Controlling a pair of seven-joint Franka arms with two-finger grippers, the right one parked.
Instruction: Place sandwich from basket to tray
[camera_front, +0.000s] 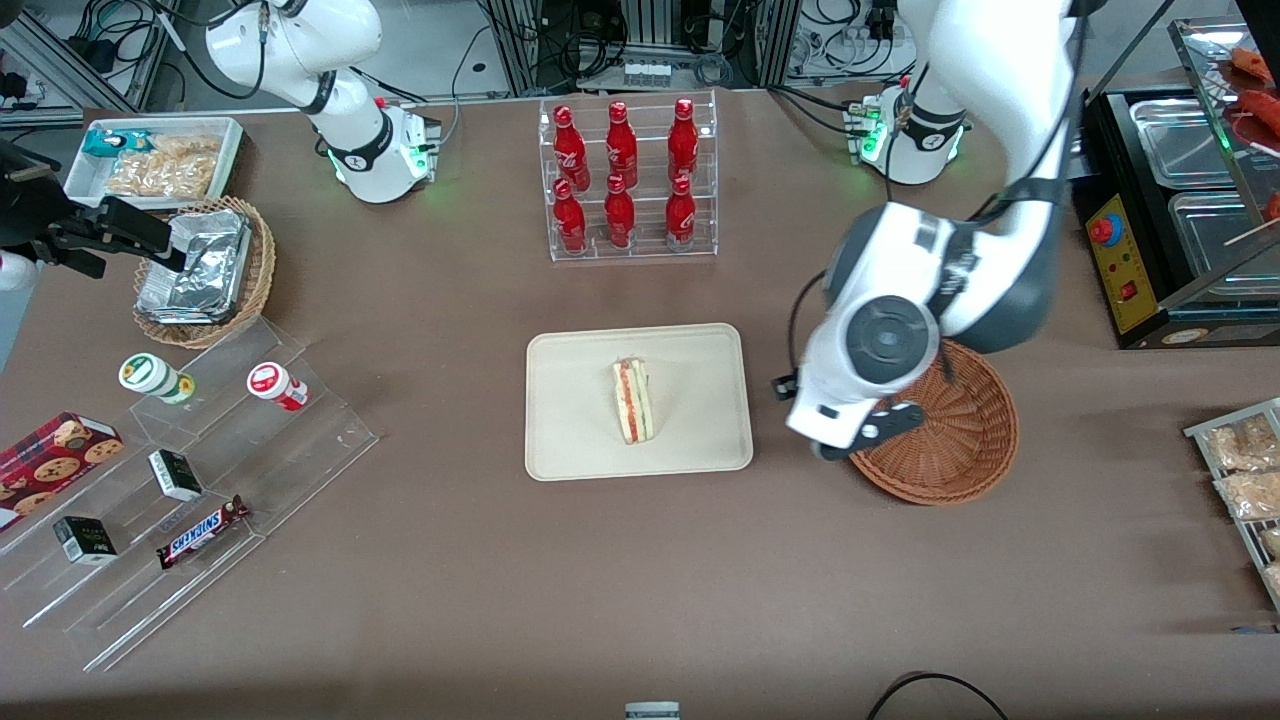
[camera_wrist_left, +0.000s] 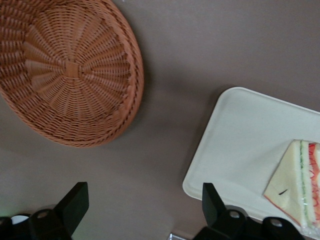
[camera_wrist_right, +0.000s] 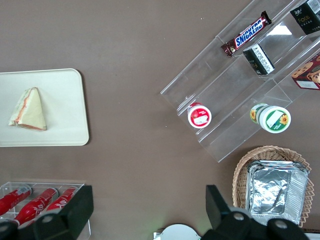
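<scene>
We found the sandwich (camera_front: 632, 402) lying on the tray (camera_front: 570, 440), centre frame. The claw (camera_wrist_left: 142, 202) hung open and empty between tray and basket (camera_front: 950, 440). We judged a clear, straight retreat sufficient.

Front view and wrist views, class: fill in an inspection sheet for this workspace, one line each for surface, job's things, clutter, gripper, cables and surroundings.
Surface: brown table.
Job's things: sandwich lies on the tray; basket holds nothing.
Clutter: rack of red bottles; acrylic steps with Snickers bar; tan basket of foil packs; white snack tray.
Gripper: left arm's gripper open, holding nothing, above bare table between basket and tray.
Cables: a thin black cable loops beside the working arm's wrist.
Surroundings: food warmer cabinet at the working arm's end.
</scene>
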